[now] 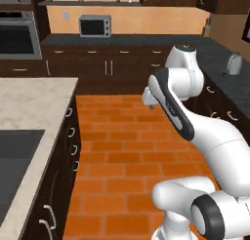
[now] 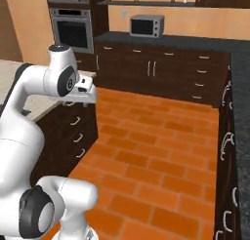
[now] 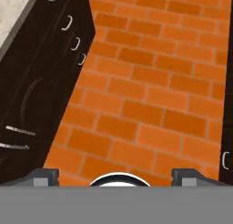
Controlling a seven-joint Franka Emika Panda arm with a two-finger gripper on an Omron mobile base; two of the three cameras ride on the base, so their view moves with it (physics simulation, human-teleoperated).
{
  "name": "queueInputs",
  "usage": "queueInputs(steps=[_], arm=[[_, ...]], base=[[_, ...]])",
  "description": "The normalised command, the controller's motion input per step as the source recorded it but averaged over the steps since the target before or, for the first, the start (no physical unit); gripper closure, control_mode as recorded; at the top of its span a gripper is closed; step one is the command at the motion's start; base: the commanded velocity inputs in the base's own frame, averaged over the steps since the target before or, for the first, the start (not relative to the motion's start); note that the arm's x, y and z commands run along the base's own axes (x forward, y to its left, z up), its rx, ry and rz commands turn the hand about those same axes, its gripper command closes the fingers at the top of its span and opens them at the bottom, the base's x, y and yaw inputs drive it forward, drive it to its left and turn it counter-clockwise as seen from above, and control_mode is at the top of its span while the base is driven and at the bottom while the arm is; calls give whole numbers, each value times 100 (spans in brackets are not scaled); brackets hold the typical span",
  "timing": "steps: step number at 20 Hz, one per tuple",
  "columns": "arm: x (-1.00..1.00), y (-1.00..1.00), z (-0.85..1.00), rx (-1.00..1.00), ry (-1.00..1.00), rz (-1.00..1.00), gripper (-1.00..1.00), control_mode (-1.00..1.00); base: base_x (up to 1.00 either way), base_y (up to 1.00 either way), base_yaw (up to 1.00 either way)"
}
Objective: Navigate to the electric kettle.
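The electric kettle [image 1: 234,64] is a small silver-grey upright vessel on the dark counter [image 1: 229,83] along the right wall, past my arm's elbow. My gripper [image 1: 152,105] hangs folded close to the arm over the brick floor, well short of the kettle and to its left. From the other side the gripper [image 2: 87,102] sits beside the island's corner. In the hand view the gripper [image 3: 117,176] is open, its two dark fingertips [image 3: 45,175] wide apart with only floor beyond them.
A pale stone island [image 1: 29,102] with a dark sink [image 1: 14,156] stands on the left. Dark cabinets [image 1: 107,66] line the back wall, with a toaster oven [image 1: 95,26] on top and a wall oven [image 1: 18,36] at far left. Orange brick floor [image 1: 122,151] runs between.
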Motion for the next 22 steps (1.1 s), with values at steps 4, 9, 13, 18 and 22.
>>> queueInputs(steps=[4, 9, 13, 18, 22], arm=[[0, 0, 0, 0, 0, 0, -100, 100], [0, 0, 0, 0, 0, 0, -100, 100], [0, 0, 0, 0, 0, 0, -100, 100], [0, 0, 0, 0, 0, 0, -100, 100], [0, 0, 0, 0, 0, 0, -100, 100]], base=[[100, 0, -56], [100, 19, -57], [100, 36, -58], [100, 72, -56], [100, 79, -53]])
